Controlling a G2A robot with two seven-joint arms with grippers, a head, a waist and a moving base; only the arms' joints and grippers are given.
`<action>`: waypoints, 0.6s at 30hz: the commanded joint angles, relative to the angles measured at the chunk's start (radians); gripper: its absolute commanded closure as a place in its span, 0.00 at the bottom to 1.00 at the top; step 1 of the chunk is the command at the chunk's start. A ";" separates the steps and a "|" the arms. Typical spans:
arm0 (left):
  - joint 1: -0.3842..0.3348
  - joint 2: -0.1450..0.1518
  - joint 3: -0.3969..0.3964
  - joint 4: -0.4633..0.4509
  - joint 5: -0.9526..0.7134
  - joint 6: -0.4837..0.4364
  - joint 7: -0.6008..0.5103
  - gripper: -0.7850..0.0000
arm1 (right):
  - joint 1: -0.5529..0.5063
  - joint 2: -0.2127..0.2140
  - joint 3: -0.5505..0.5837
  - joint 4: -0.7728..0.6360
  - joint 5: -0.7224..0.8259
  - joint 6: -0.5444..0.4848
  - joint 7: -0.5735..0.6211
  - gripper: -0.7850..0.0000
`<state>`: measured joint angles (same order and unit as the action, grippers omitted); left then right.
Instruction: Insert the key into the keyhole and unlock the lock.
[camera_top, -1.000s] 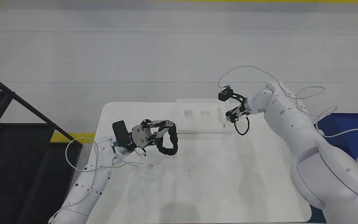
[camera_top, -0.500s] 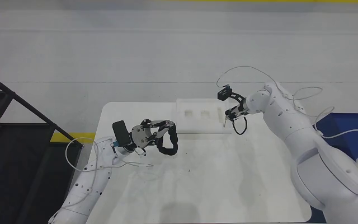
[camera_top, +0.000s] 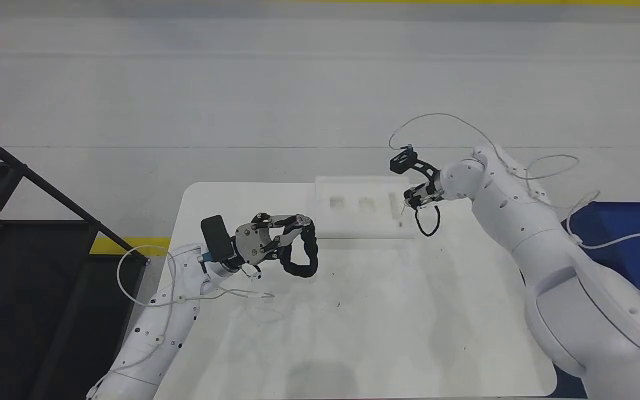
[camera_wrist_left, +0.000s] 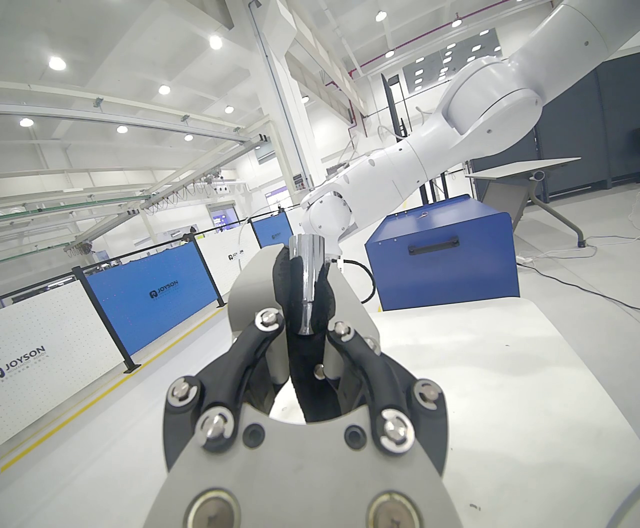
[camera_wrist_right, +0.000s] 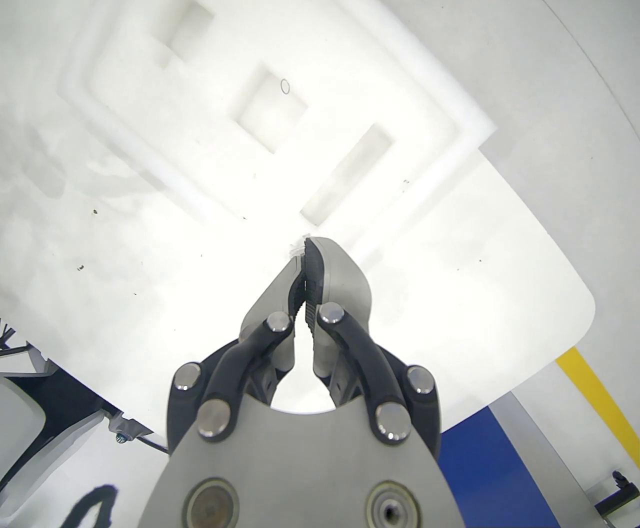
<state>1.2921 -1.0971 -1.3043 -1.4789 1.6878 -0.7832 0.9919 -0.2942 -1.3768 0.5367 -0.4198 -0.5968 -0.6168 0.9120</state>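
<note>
My left gripper (camera_top: 285, 240) hovers over the table's left part, shut on the lock. The lock's chrome cylinder (camera_wrist_left: 307, 280) stands up between the fingers, and its black cable loop (camera_top: 304, 256) hangs past them. My right gripper (camera_top: 406, 206) is at the right end of the white foam tray (camera_top: 350, 215), a little above it. In the right wrist view its fingers (camera_wrist_right: 325, 270) are pressed together. A small pale sliver at their tips (camera_wrist_right: 299, 247) looks like the key; most of it is hidden.
The foam tray (camera_wrist_right: 125, 130) has several rectangular recesses and lies at the far edge of the white table (camera_top: 400, 320). A blue cabinet (camera_wrist_left: 440, 260) stands off the table's right side. A black frame (camera_top: 40, 190) stands to the left.
My right gripper has shifted slightly up and toward the far edge, staying shut. The left arm and the lock have not moved.
</note>
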 joint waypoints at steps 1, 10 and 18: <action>0.000 0.000 0.000 0.000 0.000 0.000 0.000 1.00 | -0.004 0.004 0.004 -0.005 -0.001 -0.001 0.003 1.00; 0.000 0.000 0.000 0.000 0.000 0.000 0.000 1.00 | -0.025 0.021 0.023 -0.033 -0.007 -0.001 0.017 1.00; 0.000 0.000 0.000 0.000 0.000 0.000 0.000 1.00 | -0.047 0.033 0.036 -0.076 -0.018 0.007 0.031 1.00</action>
<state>1.2921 -1.0971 -1.3043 -1.4789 1.6878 -0.7832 0.9919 -0.3391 -1.3449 0.5713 -0.4924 -0.6142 -0.6111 0.9425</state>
